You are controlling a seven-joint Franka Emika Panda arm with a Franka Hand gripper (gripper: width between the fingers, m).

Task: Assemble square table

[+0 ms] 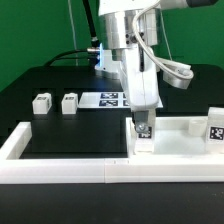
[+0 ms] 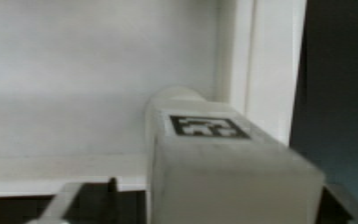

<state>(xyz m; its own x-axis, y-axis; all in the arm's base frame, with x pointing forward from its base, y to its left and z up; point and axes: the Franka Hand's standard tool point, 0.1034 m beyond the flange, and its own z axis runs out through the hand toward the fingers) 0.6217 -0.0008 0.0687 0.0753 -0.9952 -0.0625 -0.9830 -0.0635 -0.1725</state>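
Observation:
The square table top (image 1: 183,137) is a white tray with a raised rim, lying at the exterior view's right. A white leg block (image 1: 145,141) stands upright at its near corner. In the wrist view that leg (image 2: 226,165) shows its tag facing up, with the top's rim (image 2: 247,60) behind it. My gripper (image 1: 144,128) hangs straight above the leg, with its jaws on either side. It is open: a dark gap separates one fingertip (image 2: 98,200) from the leg. Two more leg blocks (image 1: 41,101) (image 1: 69,101) sit at the left, and another (image 1: 214,125) at the far right.
The marker board (image 1: 110,99) lies flat on the black table behind the arm. A long white border rail (image 1: 90,168) runs along the front edge and turns up the left side. Cables hang from the wrist at the right.

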